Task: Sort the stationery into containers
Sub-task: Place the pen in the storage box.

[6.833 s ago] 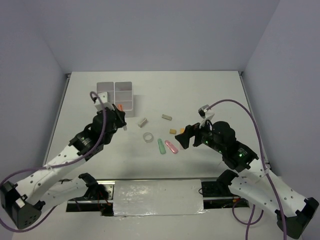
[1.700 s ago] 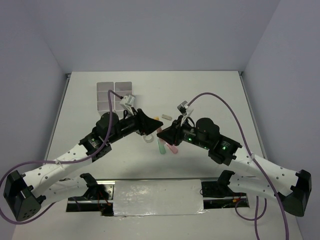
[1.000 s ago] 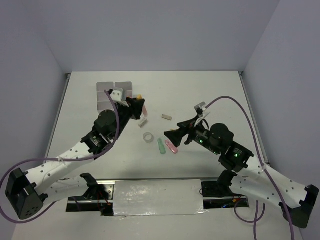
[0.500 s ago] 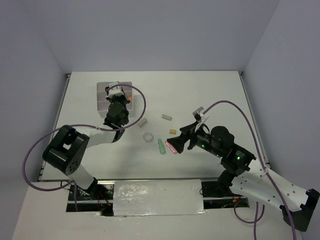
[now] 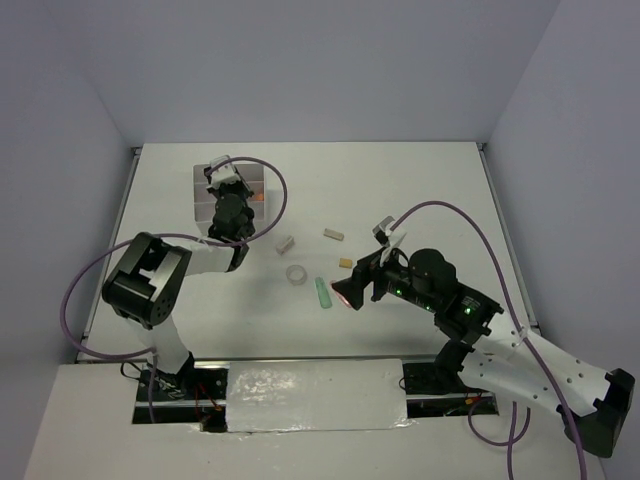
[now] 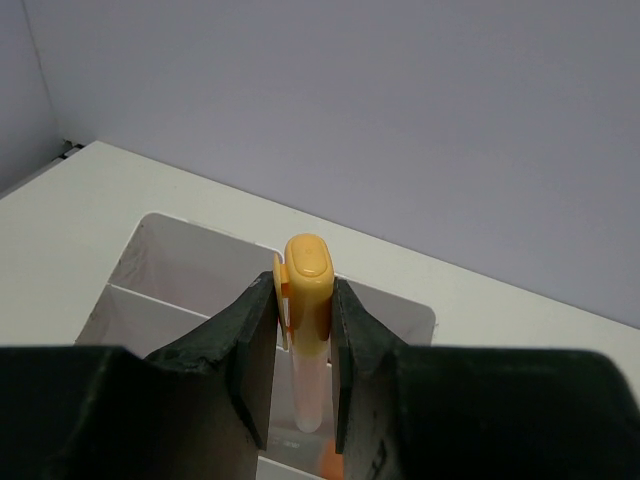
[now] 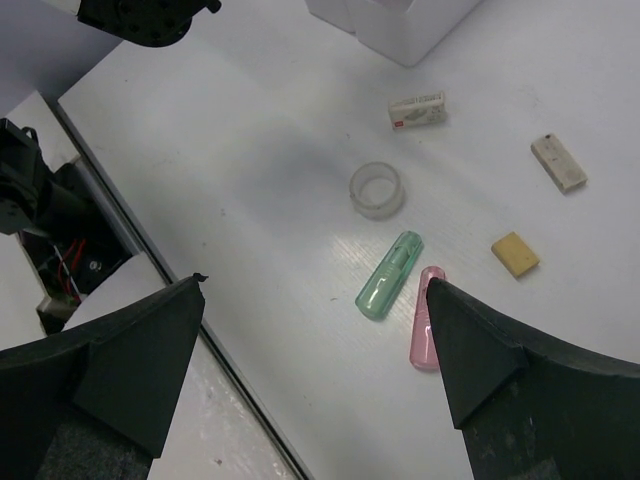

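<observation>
Orange marker (image 6: pixel 308 300) stands upright, cap end up, pinched betw. the fingers of the left gripper (image 6: pixel 303 296). It hangs over the white organiser box (image 6: pixel 180 262), lower end down among the dividers; which compartment, can't tell.

An orange item already lies in the box; the rest of the stationery lies loose on the table (image 7: pixel 250 150):
- Small white block w/ red print (image 7: pixel 417 109), near the box corner.
- Clear tape ring (image 7: pixel 376 190), just below it.
- Green marker (image 7: pixel 389 288) and pink marker (image 7: pixel 426 330), side by side, angled, ends nearly touching.
- Yellow block (image 7: pixel 515 254) and beige block (image 7: pixel 558 162), further right, apart.

Right gripper (image 7: pixel 312 288) is spread wide and holds nothing. It hovers above the green/pink pair; one finger hides part of the pink marker.
</observation>
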